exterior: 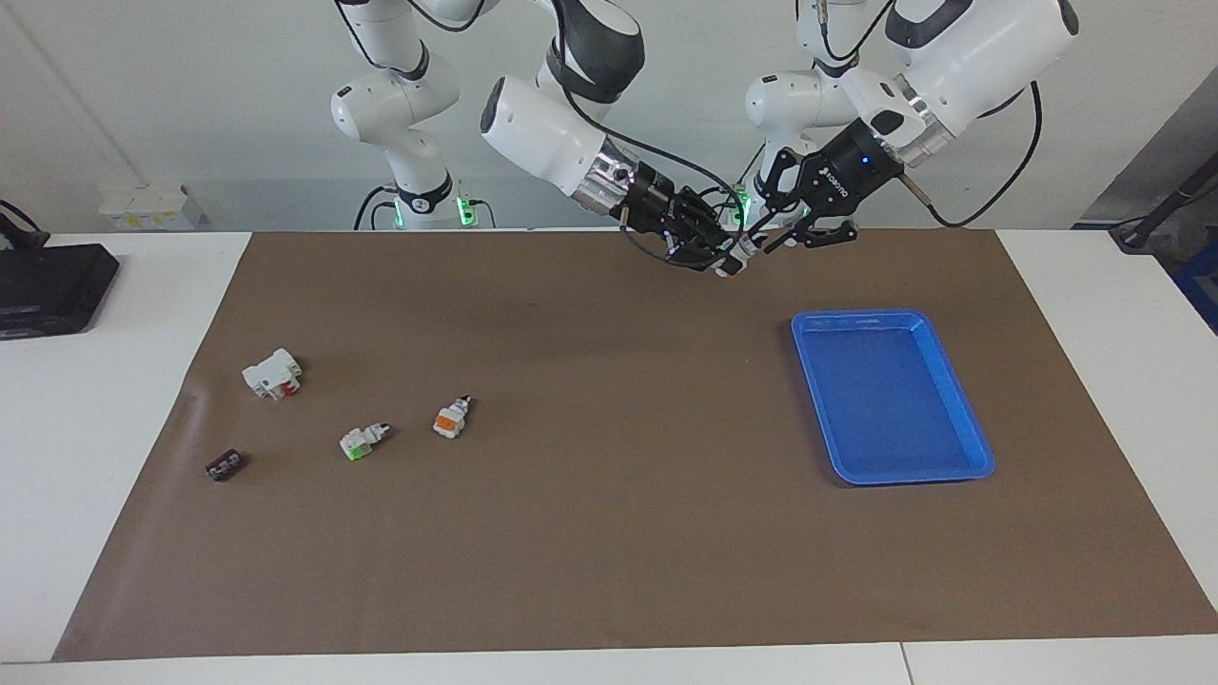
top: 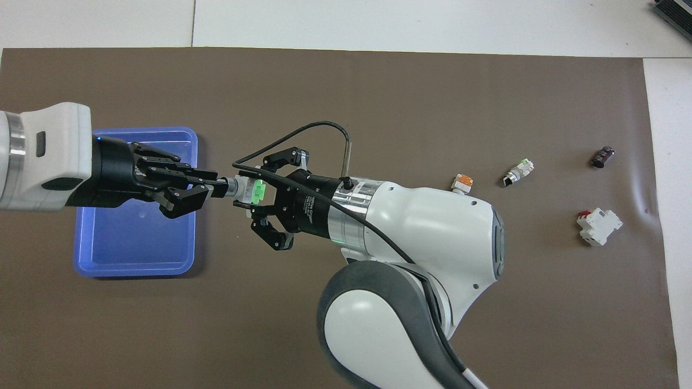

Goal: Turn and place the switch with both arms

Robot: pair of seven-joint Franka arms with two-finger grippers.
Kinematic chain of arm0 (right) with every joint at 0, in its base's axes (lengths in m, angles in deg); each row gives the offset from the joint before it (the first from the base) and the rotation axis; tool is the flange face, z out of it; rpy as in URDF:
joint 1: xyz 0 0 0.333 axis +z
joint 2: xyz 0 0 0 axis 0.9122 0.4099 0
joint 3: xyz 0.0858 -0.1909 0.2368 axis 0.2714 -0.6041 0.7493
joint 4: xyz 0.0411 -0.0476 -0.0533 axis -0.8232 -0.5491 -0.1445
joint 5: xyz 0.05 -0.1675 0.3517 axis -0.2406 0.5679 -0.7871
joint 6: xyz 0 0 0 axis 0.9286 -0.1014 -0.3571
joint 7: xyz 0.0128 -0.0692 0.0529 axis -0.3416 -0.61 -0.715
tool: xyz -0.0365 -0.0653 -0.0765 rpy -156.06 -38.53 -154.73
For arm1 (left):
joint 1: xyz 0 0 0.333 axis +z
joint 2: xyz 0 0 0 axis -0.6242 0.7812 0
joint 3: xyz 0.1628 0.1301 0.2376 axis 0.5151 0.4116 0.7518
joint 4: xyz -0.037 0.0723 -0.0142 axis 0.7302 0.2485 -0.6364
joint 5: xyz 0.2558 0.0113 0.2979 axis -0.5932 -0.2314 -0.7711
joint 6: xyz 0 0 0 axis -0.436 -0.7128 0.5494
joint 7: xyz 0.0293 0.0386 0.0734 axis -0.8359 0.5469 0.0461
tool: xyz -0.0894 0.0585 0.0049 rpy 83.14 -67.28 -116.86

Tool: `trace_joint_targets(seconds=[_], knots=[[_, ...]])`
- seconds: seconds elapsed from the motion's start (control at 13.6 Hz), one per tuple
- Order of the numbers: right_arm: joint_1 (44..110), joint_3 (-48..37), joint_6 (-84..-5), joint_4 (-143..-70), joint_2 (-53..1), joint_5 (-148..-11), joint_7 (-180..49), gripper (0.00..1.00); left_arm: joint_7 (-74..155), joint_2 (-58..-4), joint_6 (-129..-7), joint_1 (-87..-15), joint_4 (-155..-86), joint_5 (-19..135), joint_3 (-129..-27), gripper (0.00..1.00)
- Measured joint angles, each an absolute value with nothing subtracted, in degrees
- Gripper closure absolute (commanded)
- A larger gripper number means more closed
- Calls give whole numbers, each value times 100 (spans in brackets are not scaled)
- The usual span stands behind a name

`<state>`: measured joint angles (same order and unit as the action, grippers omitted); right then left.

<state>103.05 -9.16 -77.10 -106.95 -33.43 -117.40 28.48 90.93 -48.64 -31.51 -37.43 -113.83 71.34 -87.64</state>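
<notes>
My right gripper (exterior: 725,259) (top: 250,192) is up in the air over the brown mat, toward the robots' end, shut on a white switch (exterior: 740,253) (top: 254,190) whose green face shows from above. The switch's black-tipped stem points at my left gripper (exterior: 775,236) (top: 208,186), which has come in around that stem just beside the blue tray. Two more switches lie on the mat toward the right arm's end: one with an orange face (exterior: 449,419) (top: 462,182) and one with a green face (exterior: 362,440) (top: 519,172).
A blue tray (exterior: 894,476) (top: 135,267) sits on the mat toward the left arm's end. A larger white block with a red part (exterior: 272,373) (top: 599,227) and a small dark strip (exterior: 225,465) (top: 603,156) lie near the two loose switches. A black device (exterior: 48,285) rests off the mat.
</notes>
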Motion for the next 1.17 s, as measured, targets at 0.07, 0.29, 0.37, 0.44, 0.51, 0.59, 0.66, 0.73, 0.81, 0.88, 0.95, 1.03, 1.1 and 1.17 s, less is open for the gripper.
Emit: trace_joint_targets(seconds=[0.07,0.29,0.37,0.44,0.51,0.59,0.66,0.73,0.81,0.88,0.95,1.03,1.1,1.17], knots=[[10309,-913,-7710,-10697,-3337,-11740,2842,100,9071,-4871,-3114,-3745,-11386,7124,-8763,100],[10313,-912,-7710,-10701,-3338,-11740,2835,100,8859,-4871,-3069,-3745,-11388,7119,-8754,100],[10313,-912,-7710,-10701,-3338,-11740,2833,100,8801,-4872,-3069,-3745,-11388,7119,-8753,100],[10313,-912,-7710,-10701,-3338,-11740,2833,100,8752,-4873,-3068,-3745,-11388,7119,-8753,100],[10313,-912,-7710,-10701,-3338,-11740,2833,100,8698,-4873,-3067,-3745,-11388,7119,-8753,100],[10313,-912,-7710,-10701,-3338,-11740,2832,100,8601,-4873,-3066,-3745,-11388,7119,-8753,100],[10313,-912,-7710,-10701,-3337,-11740,2832,100,8464,-4873,-3065,-3745,-11388,7119,-8753,100],[10314,-912,-7710,-10701,-3337,-11740,2831,100,8314,-4873,-3065,-3745,-11388,7119,-8753,100],[10314,-912,-7710,-10701,-3337,-11740,2831,100,8138,-4873,-3064,-3745,-11388,7119,-8753,100],[10314,-911,-7710,-10702,-3337,-11740,2831,100,7935,-4874,-3061,-3745,-11388,7119,-8753,100],[10315,-911,-7709,-10704,-3338,-11740,2831,100,7654,-4874,-3053,-3744,-11388,7119,-8753,100],[10317,-909,-7709,-10706,-3338,-11740,2830,100,7329,-4874,-3045,-3744,-11388,7116,-8752,100],[10318,-908,-7709,-10709,-3338,-11740,2828,100,6940,-4874,-3039,-3746,-11388,7111,-8753,100],[10318,-908,-7708,-10716,-3341,-11740,2824,100,6523,-4874,-3039,-3756,-11387,7098,-8753,100]])
